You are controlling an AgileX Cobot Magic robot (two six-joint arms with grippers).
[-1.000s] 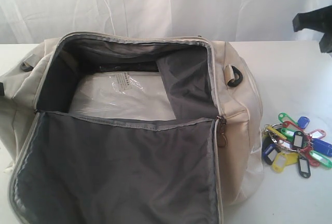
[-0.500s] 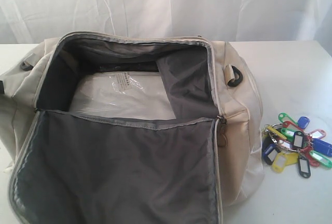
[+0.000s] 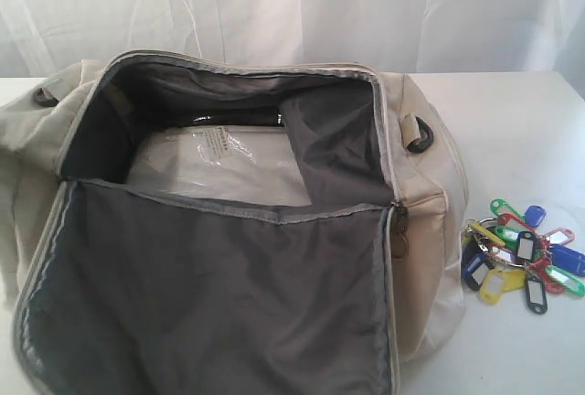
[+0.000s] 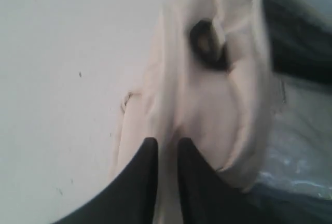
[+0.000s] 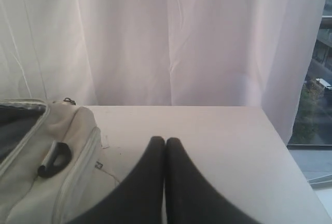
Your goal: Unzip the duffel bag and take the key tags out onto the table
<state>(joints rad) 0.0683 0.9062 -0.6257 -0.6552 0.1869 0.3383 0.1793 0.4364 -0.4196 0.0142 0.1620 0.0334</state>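
The duffel bag (image 3: 425, 230) lies unzipped on the table (image 3: 512, 121) with a plastic-wrapped pack (image 3: 219, 171) inside. The key tags (image 3: 519, 262) rest beside it near the right edge. The left gripper (image 4: 164, 143) is opening at the bag fabric; the right gripper (image 5: 165, 142) is closed and empty.

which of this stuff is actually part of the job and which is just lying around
Part of the job:
- duffel bag, unzipped, flap open
- key tags, out of the bag
- table, where the tags lie beside the bag

Just there:
- clear-wrapped white packet inside the bag
- white curtain behind
- window in the right wrist view
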